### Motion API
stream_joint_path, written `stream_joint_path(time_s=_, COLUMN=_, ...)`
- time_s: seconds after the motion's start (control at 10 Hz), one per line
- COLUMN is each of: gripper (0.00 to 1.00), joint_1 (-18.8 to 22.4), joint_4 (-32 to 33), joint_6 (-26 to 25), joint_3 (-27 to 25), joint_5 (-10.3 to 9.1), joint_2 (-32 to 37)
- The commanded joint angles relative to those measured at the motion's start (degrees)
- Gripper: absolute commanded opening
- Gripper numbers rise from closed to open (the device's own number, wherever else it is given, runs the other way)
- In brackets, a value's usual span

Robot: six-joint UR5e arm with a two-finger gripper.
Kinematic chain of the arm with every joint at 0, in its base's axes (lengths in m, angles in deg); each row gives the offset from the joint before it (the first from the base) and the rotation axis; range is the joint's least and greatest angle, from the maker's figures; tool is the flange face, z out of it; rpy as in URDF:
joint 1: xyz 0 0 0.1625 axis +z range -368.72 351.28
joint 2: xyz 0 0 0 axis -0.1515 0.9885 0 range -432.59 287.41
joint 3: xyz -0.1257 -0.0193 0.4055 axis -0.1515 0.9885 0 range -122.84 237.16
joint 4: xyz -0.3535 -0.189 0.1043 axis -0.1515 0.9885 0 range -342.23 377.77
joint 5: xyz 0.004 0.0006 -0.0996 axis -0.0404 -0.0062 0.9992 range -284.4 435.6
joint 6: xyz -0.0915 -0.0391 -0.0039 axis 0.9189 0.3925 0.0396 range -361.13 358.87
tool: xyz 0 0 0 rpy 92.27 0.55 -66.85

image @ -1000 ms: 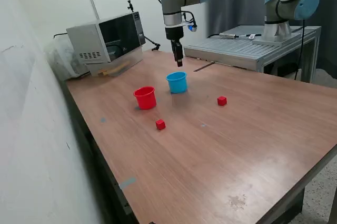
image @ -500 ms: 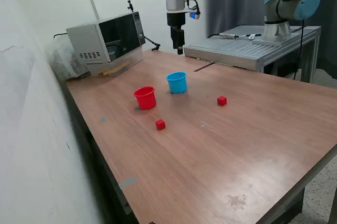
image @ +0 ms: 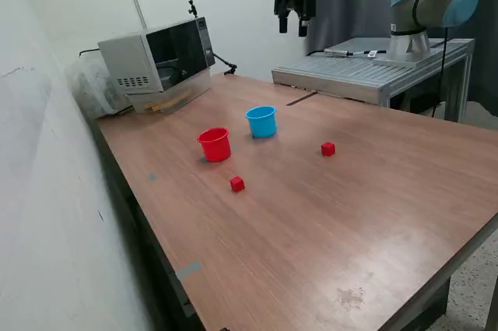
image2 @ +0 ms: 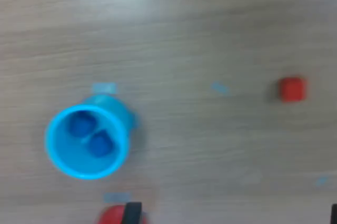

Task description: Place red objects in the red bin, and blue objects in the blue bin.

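Hand [image: 294, 22] is hanging released above the counter [image: 373, 214]; two blue cubes [image2: 90, 133] are sitting inside the blue cup [image2: 63, 161].

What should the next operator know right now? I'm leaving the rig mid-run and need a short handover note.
Pincer: open, empty, raised high above the table.
Blue cup: upright mid-table; the wrist view shows both blue cubes inside it. Blue sorting is done.
Red cup: upright beside the blue cup, on the exterior view's left; its inside is not visible.
Red cubes: both on the table, one in front of the red cup, the other off toward the exterior view's right.
Left: put both red cubes into the red cup.
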Motion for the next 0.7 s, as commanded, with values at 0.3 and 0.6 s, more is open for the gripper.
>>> stream_joint_path(time_s=0.3, gripper=1.00, joint_1=15.2, joint_4=-0.1, joint_6=-0.1, joint_3=-1.1, joint_5=-0.66, joint_2=1.4)
stream_joint_path(time_s=0.6, gripper=1.00, joint_1=14.5, joint_4=6.7, joint_6=0.0, joint_3=-1.6, joint_5=-2.33, joint_2=-8.8)
